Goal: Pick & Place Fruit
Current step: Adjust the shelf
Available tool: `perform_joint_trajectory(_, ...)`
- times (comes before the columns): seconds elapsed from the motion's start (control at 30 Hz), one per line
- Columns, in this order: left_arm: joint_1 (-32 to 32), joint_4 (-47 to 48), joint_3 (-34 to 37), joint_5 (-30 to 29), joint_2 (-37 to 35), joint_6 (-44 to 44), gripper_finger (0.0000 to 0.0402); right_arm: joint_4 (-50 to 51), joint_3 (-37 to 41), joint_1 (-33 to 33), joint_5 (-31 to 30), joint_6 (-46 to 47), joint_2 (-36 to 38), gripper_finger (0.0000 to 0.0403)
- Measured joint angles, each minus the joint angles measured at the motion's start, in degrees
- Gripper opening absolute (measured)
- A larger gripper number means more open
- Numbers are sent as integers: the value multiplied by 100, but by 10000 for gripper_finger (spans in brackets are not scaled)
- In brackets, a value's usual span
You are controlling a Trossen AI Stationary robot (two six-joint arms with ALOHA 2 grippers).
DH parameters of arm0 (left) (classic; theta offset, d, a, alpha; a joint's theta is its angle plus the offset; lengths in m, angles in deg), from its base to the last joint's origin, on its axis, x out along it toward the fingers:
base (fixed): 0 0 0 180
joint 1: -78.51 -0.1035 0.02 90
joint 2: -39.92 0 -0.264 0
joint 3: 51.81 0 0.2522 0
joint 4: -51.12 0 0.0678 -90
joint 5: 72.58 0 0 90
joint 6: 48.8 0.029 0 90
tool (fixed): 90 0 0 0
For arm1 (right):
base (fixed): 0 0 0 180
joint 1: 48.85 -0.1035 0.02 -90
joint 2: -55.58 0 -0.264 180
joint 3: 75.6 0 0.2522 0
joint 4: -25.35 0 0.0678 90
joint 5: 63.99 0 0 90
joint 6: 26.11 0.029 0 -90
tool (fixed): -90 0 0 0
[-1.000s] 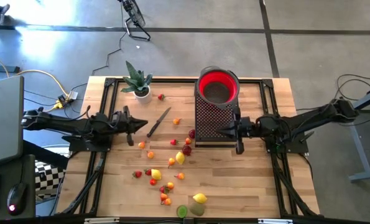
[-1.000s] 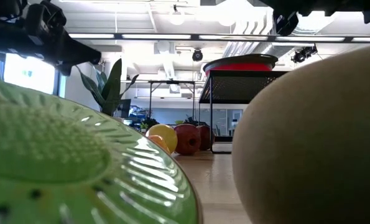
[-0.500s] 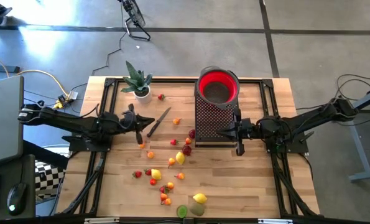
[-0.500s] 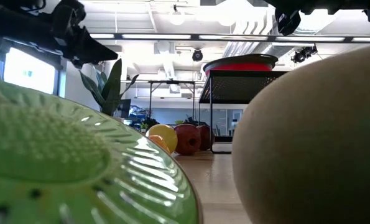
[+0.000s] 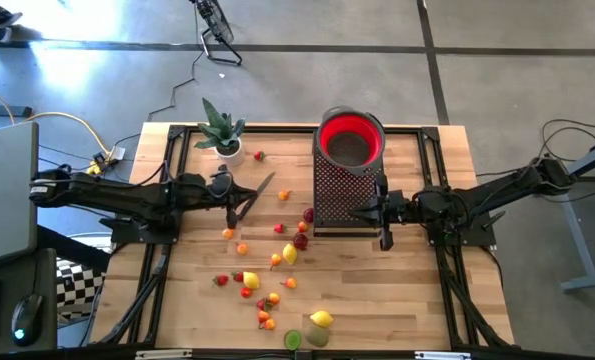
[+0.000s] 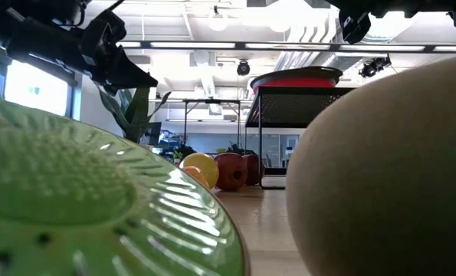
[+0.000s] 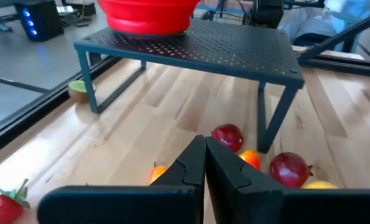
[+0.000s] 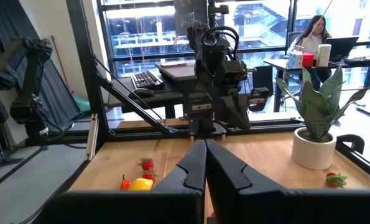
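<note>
Wooden bench (image 5: 397, 300) from above: fruit (image 5: 289, 254) scattered mid-bench, left gripper (image 5: 239, 198) pinched together over the knife (image 5: 256, 194), right gripper (image 5: 362, 211) also together, empty. Left wrist: fruit looks light, hard, rolly, so grab across the middle.

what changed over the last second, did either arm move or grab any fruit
The left gripper moved toward the table's middle and now sits over the knife, shut and empty. Nothing was grabbed or released. The right gripper stayed shut over the black mesh stand. The fruit, the red bowl on the stand and the potted plant did not move.
</note>
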State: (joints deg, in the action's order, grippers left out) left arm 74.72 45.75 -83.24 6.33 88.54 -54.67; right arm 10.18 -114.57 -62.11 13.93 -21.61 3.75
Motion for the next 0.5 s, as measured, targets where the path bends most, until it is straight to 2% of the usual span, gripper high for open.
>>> perform_joint_trajectory(0.5, 4, 29, -2, 3, -24, -131, 6, 1, 0, 0, 17, 19, 0, 2)
